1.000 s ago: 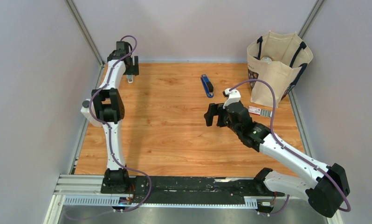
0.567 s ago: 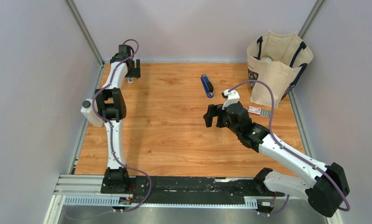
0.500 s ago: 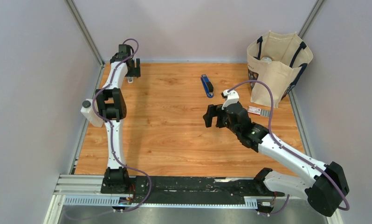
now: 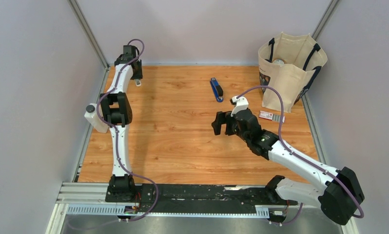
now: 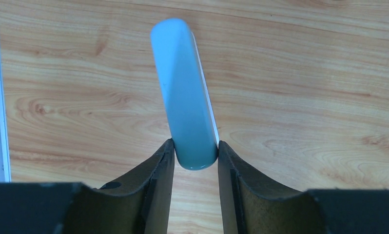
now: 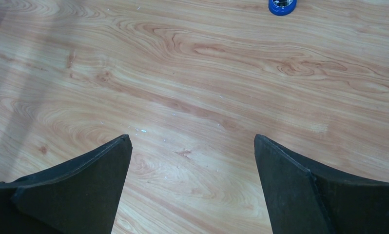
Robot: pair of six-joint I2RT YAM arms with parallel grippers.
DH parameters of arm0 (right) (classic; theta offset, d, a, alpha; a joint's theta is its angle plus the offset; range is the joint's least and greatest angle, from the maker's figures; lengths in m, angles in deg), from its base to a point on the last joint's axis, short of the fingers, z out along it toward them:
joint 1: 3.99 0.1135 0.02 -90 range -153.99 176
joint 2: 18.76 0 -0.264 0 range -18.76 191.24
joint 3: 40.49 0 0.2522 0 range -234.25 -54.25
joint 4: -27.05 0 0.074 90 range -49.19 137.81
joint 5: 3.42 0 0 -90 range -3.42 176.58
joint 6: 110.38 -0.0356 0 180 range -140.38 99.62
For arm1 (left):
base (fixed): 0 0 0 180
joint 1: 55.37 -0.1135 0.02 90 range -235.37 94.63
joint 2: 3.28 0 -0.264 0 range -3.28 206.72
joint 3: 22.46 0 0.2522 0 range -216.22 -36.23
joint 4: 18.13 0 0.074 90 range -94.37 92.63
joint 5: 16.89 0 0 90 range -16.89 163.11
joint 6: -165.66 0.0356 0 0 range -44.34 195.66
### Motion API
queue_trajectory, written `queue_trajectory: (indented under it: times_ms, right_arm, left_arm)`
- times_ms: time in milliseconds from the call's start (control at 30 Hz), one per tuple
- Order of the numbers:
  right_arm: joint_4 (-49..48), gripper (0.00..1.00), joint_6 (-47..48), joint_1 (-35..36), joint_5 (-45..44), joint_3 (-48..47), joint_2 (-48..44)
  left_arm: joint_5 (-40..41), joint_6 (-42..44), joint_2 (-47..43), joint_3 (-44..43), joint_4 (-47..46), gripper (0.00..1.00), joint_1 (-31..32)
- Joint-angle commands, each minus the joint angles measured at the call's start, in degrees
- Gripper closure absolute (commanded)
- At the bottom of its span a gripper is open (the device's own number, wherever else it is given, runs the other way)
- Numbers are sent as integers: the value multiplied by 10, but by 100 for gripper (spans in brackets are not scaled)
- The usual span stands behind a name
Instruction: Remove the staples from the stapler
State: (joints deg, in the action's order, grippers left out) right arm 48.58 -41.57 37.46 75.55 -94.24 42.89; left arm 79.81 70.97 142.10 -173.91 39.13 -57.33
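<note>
Lying flat, slim dark-blue stapler (image 4: 216,89); left fingers (image 5: 158,187) pinch pale block (image 5: 186,97), right fingers (image 6: 85,187) spread wide.

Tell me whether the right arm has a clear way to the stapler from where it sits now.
Probably yes. The right gripper hangs open over bare table, and the stapler lies just beyond it toward the far edge, nothing between them. The tote bag stands off to the side.
</note>
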Motion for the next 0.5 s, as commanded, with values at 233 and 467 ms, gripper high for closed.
queue_trajectory:
  times_ms: [233,467]
  right_arm:
    - [-30,0,0,1,-9,12,-34]
    - [-28,0,11,1,-8,8,-25]
  left_arm:
    - [0,2,7,-34,10,78,3]
    - [-4,35,-78,128,34,100,49]
